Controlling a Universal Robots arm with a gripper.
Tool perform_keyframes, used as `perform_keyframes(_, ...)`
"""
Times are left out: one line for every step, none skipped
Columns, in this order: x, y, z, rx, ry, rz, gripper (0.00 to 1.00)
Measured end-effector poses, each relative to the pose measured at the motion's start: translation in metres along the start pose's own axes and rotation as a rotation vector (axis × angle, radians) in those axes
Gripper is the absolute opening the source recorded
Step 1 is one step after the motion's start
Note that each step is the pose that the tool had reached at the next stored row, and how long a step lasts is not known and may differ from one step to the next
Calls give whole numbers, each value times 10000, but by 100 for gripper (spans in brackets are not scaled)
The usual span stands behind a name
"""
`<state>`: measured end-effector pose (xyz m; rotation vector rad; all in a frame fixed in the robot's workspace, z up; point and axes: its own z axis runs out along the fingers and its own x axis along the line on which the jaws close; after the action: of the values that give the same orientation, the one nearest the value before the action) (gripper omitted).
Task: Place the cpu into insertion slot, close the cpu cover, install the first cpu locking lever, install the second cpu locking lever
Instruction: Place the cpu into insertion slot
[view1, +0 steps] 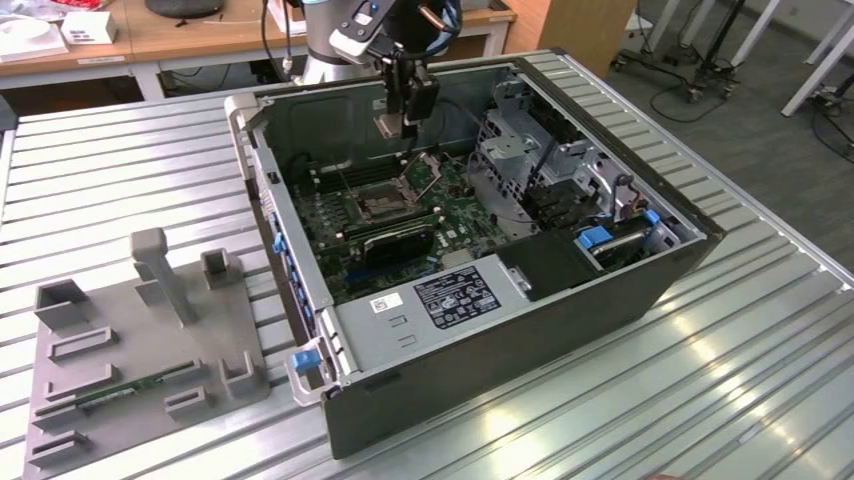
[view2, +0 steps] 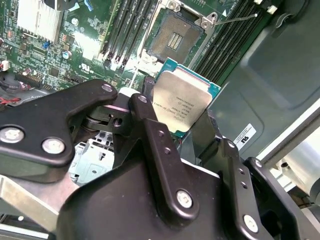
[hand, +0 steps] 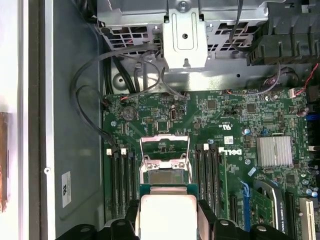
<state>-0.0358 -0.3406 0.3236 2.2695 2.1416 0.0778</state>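
Note:
My gripper (view1: 392, 126) hangs inside the open computer case and is shut on the cpu (view1: 390, 124), a pale silver square chip with a green edge. In both wrist views the cpu (view2: 182, 102) (hand: 167, 212) sits clamped between the black fingers (view2: 150, 132), held above the board. The insertion slot (view1: 380, 206) (view2: 174, 37) (hand: 165, 176) lies open below it, its dark pin grid bare. The cpu cover (view1: 424, 172) (hand: 165, 145) stands swung up at the slot's far side. A thin locking lever (view2: 240, 20) sticks out beside the slot.
Long black memory slots (hand: 122, 182) flank the socket. A black expansion card (view1: 395, 243) lies near it, with a metal drive cage (view1: 514, 150) and loose cables (hand: 87, 100) close by. The case walls (view1: 274, 215) ring the board. A grey fixture (view1: 134, 330) stands at the exterior view's left.

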Motion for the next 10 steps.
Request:
perform_keyframes(0, 0, 0, -1, 0, -2, 54)
perform_keyframes(0, 0, 0, -1, 0, -13, 54)
perform_keyframes(0, 0, 0, 0, 1, -41, 54)
perform_keyframes(0, -1, 1, 0, 3, -81, 54)
perform_keyframes(-1, -1, 3, 1, 5, -132, 54)
perform_keyframes(0, -1, 7, 2, 12, -212, 54)
perform_keyframes(0, -1, 11, 4, 16, -302, 54)
perform_keyframes(0, -1, 15, 6, 19, -389, 54)
perform_keyframes(-1, -2, 20, 9, 23, -469, 54)
perform_keyframes(-1, -2, 27, 10, 28, -552, 54)
